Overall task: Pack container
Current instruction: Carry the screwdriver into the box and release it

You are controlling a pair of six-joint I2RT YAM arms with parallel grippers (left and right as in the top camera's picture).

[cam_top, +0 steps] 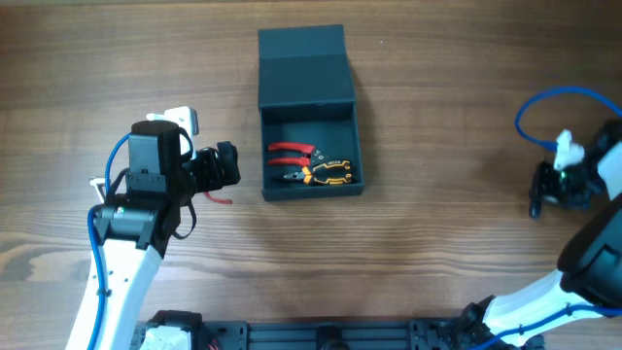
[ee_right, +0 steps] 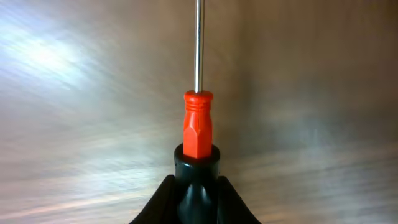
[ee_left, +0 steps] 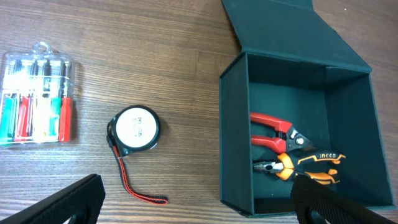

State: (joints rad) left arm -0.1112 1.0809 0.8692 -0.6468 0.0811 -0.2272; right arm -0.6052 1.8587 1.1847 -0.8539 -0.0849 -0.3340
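Wooden desk (cam_top: 437, 253) carries everything. Teal-grey container (cam_top: 313, 191) sits centre-back, mouth up, lid (cam_top: 303, 68) flapped open away from the robot. Left arm (cam_top: 146, 209) is just beside the container's left wall. Right arm (cam_top: 593, 258) is well apart, out at the right edge.

Left jaws are spread wide with nothing in them, hovering over a tape measure (ee_left: 134, 129) and a clear-cased screwdriver set (ee_left: 37, 96), both on the desk left of the container.

Right jaws are clenched on the black butt of a red-handled screwdriver (ee_right: 198, 127). Its shaft runs straight out ahead of the jaws. Can't tell if it's off the desk.

Inside the container, red cutters (ee_left: 273, 132) and orange-black pliers (ee_left: 305, 167) lie crosswise in the robot-side half. The strip along the back wall is free.

Key relation: the container lies to the left of the right jaws, across bare desk. My read: long carry left, then turn the shaft crosswise to fit the back strip.
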